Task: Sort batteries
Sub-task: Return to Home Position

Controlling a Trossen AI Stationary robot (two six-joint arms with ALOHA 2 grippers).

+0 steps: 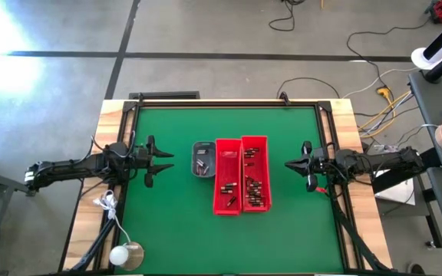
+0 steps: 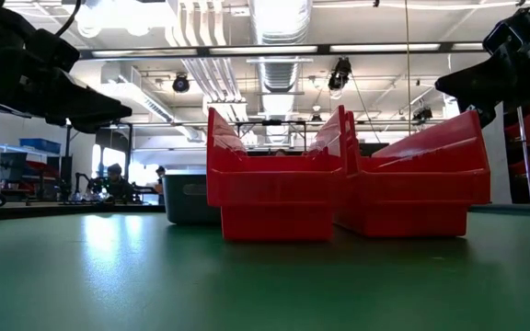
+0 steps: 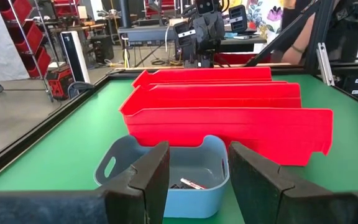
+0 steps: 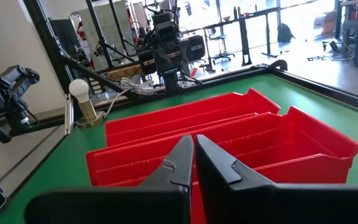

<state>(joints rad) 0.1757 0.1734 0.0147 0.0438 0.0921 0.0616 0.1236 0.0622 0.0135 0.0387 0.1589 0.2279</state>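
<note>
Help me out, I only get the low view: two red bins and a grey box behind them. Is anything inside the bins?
Observer: Yes. From above, the left red bin holds a few small batteries and the right red bin holds many.
Operator: And the grey box?
Observer: The grey tray holds a few batteries too.
Operator: Are the dark shapes at my top corners holding something?
Observer: No. The left gripper is open and empty, left of the tray; the right gripper is shut on nothing, right of the bins.

Concrete floor [image 1: 206, 31], ceiling ducts [image 2: 279, 23], wire shelving [image 3: 23, 37]
</note>
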